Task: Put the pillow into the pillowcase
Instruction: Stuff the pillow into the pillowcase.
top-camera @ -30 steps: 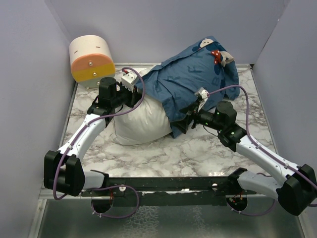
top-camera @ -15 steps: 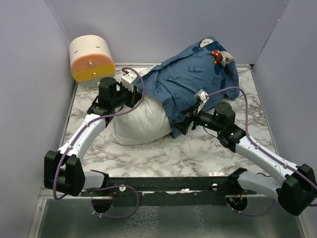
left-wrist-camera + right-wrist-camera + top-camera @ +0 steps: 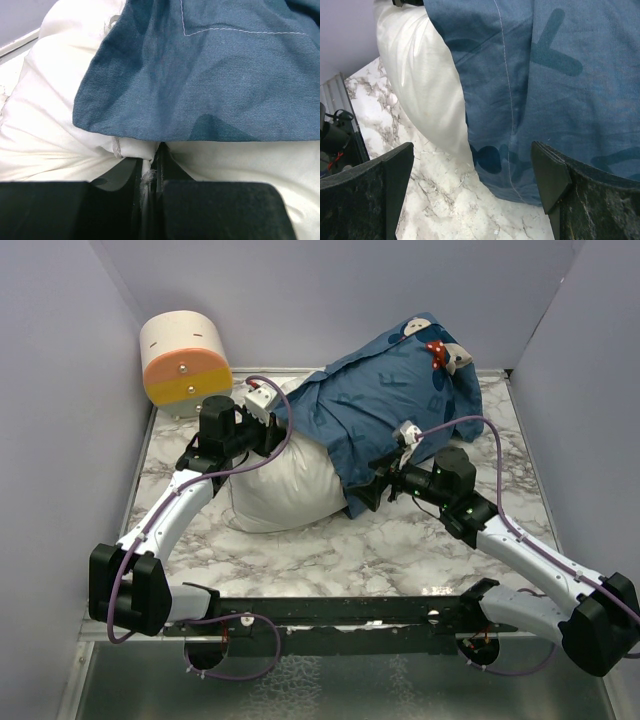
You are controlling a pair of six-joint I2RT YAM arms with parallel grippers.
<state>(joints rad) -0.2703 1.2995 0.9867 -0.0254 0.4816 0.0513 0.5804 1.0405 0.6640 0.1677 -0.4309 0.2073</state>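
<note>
The plump white pillow (image 3: 275, 485) lies mid-table, its far right part covered by the dark blue pillowcase (image 3: 385, 405). My left gripper (image 3: 272, 427) is at the pillow's far left edge, shut on a pinch of the white pillow fabric (image 3: 142, 155) just below the pillowcase hem (image 3: 200, 90). My right gripper (image 3: 358, 496) is open at the pillowcase's near lower edge (image 3: 520, 165), right where blue cloth meets white pillow (image 3: 420, 75); nothing sits between its fingers (image 3: 550, 175).
A cream and orange cylinder (image 3: 183, 360) stands at the back left corner. Purple walls close in the marble table (image 3: 400, 540) on three sides. A black rail (image 3: 330, 610) runs along the near edge.
The right arm has crept slightly farther in toward the pillowcase's lower edge. The left arm, pillow and pillowcase look unchanged.
</note>
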